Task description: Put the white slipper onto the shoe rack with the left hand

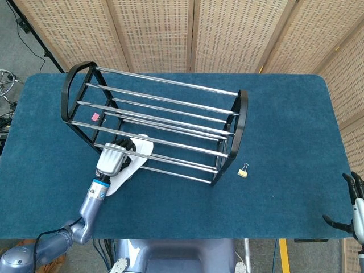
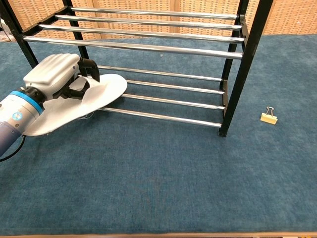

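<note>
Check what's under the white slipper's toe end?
The flat white slipper, held by the left hand, overlaps the black-framed chrome shoe rack's lowest front bar. Actual contact there is hidden.

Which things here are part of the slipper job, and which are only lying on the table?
Part of the job:
- white slipper, held by the left hand, toe at the lower rails
- shoe rack

Only lying about or idle:
- binder clip on the cloth right of the rack
- small pink thing under the rack's left end
- right hand, open at the table edge
</note>
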`<state>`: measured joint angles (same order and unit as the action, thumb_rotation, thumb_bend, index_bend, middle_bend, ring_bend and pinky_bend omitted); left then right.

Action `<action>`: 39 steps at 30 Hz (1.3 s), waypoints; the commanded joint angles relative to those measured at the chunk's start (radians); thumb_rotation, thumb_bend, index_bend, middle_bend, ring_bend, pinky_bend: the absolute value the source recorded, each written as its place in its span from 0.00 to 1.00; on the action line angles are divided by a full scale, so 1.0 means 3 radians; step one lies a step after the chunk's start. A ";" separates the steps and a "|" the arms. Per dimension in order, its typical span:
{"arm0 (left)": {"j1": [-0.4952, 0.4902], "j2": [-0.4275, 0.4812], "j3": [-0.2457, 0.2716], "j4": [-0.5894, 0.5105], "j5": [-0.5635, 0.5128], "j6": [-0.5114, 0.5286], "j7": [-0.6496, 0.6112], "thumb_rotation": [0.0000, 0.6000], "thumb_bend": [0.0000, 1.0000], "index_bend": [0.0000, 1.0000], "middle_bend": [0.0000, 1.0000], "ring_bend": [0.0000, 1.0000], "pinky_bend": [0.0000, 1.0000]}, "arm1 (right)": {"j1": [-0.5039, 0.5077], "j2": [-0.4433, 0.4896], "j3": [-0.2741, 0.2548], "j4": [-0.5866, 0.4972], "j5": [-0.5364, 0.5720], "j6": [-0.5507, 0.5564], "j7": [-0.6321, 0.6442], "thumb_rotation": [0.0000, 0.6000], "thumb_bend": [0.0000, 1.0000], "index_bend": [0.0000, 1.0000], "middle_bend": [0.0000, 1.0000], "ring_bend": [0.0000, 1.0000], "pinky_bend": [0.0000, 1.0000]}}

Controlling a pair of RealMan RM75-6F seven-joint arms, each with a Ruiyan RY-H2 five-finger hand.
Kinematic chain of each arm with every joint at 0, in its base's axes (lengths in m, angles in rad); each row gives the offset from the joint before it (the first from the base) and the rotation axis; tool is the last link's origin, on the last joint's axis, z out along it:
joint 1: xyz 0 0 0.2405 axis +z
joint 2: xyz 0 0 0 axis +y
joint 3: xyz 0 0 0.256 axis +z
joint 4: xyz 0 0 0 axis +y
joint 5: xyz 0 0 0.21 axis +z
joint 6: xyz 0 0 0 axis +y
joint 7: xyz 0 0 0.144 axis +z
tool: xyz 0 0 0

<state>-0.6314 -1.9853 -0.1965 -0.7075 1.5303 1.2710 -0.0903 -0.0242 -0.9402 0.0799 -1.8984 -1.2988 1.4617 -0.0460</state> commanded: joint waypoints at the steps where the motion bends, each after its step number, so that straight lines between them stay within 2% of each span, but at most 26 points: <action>1: -0.0058 -0.0035 -0.0024 0.0060 -0.0039 -0.0033 -0.0015 1.00 0.58 0.53 0.45 0.43 0.59 | 0.0005 0.0000 0.0001 0.0003 0.0008 -0.0011 0.0002 1.00 0.00 0.00 0.00 0.00 0.00; 9: -0.0204 -0.0062 -0.0083 0.0144 -0.0115 -0.0112 -0.0028 1.00 0.58 0.53 0.45 0.43 0.59 | 0.0026 -0.0006 0.0006 0.0020 0.0050 -0.0055 0.0007 1.00 0.00 0.00 0.00 0.00 0.00; 27: -0.0602 -0.0239 -0.0251 0.0593 -0.0362 -0.0424 -0.0039 1.00 0.57 0.53 0.45 0.43 0.59 | 0.0106 -0.0025 0.0034 0.0075 0.0189 -0.0209 0.0019 1.00 0.00 0.00 0.00 0.00 0.00; 32: -0.0652 -0.0265 -0.0253 0.0638 -0.0402 -0.0483 -0.0007 1.00 0.56 0.53 0.45 0.43 0.59 | 0.0106 -0.0015 0.0037 0.0073 0.0189 -0.0207 0.0040 1.00 0.00 0.00 0.00 0.00 0.00; 36: -0.0680 -0.0284 -0.0260 0.0655 -0.0450 -0.0555 0.0052 1.00 0.52 0.48 0.42 0.38 0.59 | 0.0104 -0.0008 0.0035 0.0074 0.0185 -0.0207 0.0061 1.00 0.00 0.00 0.00 0.00 0.00; 39: -0.0694 -0.0260 -0.0260 0.0598 -0.0517 -0.0705 0.0129 1.00 0.43 0.39 0.30 0.25 0.57 | 0.0098 0.0003 0.0034 0.0074 0.0175 -0.0199 0.0089 1.00 0.00 0.00 0.00 0.00 0.00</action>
<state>-0.8368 -2.0689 -0.2747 -0.5157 1.3872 1.0844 -0.0644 0.0060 -0.9401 0.0899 -1.8759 -1.2452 1.4008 -0.0210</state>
